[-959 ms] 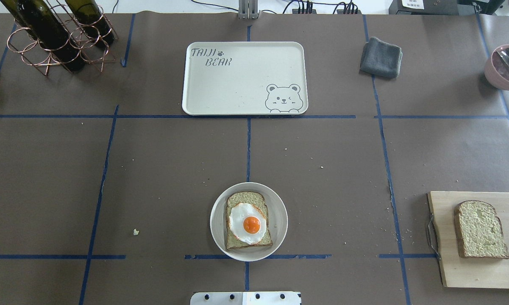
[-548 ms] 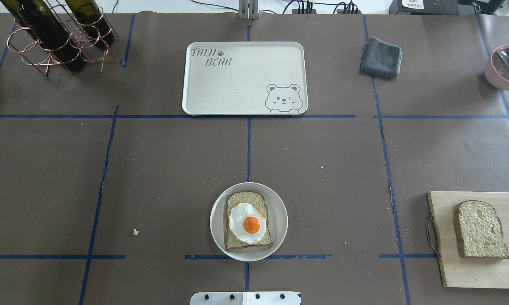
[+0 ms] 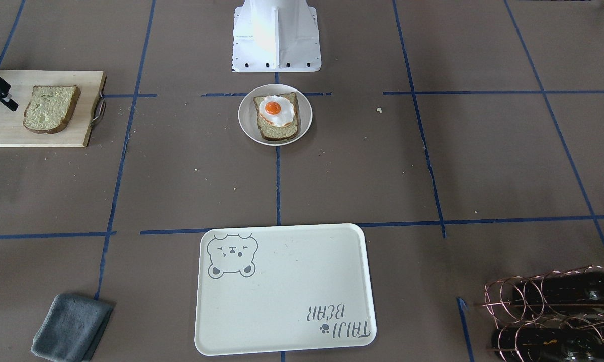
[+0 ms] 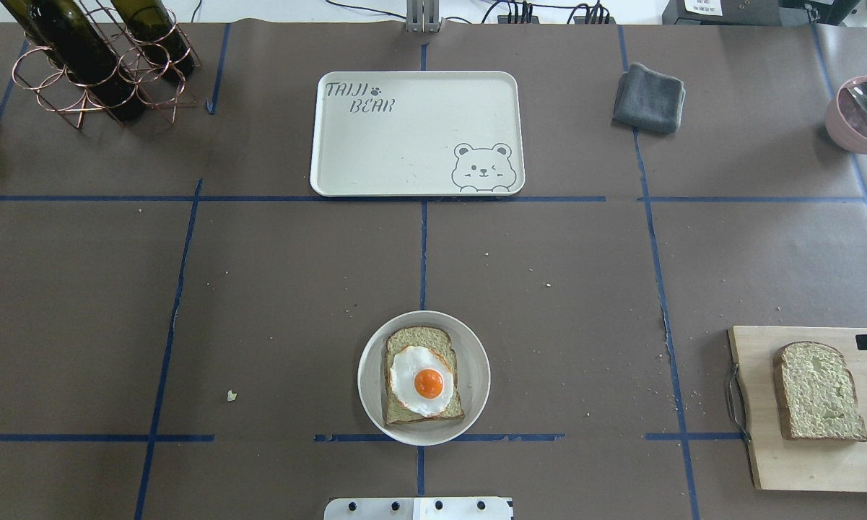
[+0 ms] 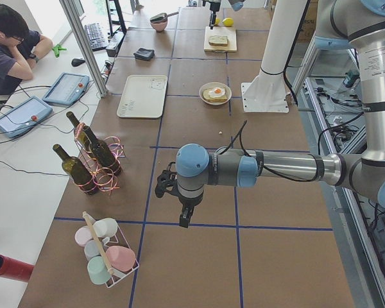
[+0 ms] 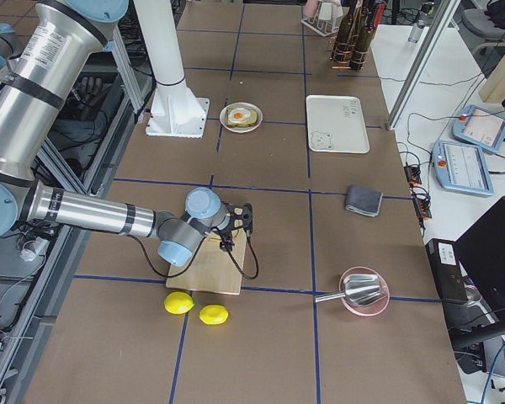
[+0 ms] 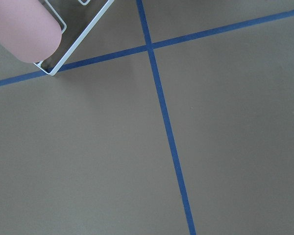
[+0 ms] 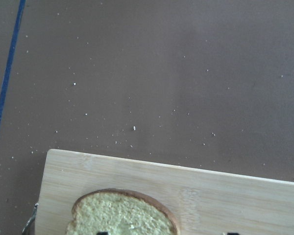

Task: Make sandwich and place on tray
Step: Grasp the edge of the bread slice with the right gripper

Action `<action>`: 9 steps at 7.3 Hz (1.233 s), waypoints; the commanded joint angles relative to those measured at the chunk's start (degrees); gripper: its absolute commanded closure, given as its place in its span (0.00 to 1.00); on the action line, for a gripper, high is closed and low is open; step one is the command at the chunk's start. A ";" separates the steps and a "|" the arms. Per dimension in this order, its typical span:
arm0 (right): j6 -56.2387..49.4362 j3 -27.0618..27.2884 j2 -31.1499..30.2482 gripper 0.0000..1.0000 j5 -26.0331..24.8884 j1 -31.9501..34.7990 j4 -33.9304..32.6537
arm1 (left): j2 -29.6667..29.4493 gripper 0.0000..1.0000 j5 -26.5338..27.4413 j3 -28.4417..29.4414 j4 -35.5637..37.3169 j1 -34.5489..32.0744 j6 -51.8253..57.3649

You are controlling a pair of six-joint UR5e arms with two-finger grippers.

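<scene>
Right gripper (image 8: 166,233), jaws wide and empty, hovers beside the bread slice (image 4: 819,391) on the cutting board (image 4: 801,462) by the worktop's right edge; best centred over opposite crusts before closing.

Overhead and front cameras face each other, both showing the tray (image 4: 404,137).

The egg (image 4: 429,383) lies on a bread slice (image 4: 415,337) on the plate (image 4: 478,361), tray (image 4: 404,137) beyond, second slice (image 4: 819,390) on the board (image 4: 794,462) rightward
</scene>
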 commanded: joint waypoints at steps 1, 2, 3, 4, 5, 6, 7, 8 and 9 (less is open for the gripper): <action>1.06 -0.48 0.26 0.21 -1.21 -4.25 0.53 | 0.00 0.00 0.00 -0.05 0.00 0.01 0.00; 1.06 -1.52 0.70 0.22 -1.21 -5.49 0.53 | -0.09 0.00 -0.09 -0.05 0.00 0.01 0.00; 1.15 -1.71 0.70 0.22 -1.21 -5.76 0.53 | -0.09 0.00 -0.09 -0.05 0.00 0.01 0.00; 1.15 -2.58 0.79 0.23 -1.47 -5.76 0.53 | -0.09 0.00 -0.09 -0.05 0.00 0.01 -0.08; 1.06 -3.20 0.88 0.28 -2.17 -6.02 0.53 | -0.09 0.00 -0.09 -0.05 0.00 0.01 0.00; 1.15 -3.20 1.05 0.40 -2.09 -6.03 0.53 | -0.09 0.00 0.00 -0.05 0.00 -0.07 -0.08; 1.41 -3.20 1.32 0.42 -2.09 -6.11 0.53 | -0.09 0.00 -0.09 -0.05 0.00 0.01 0.00; 1.76 -3.20 1.75 0.42 -2.00 -6.29 0.62 | -0.09 0.00 0.00 -0.05 0.00 -0.07 0.00; 1.85 -3.20 2.02 0.47 -2.00 -6.46 0.62 | -0.09 0.00 -0.09 -0.05 0.00 0.01 0.00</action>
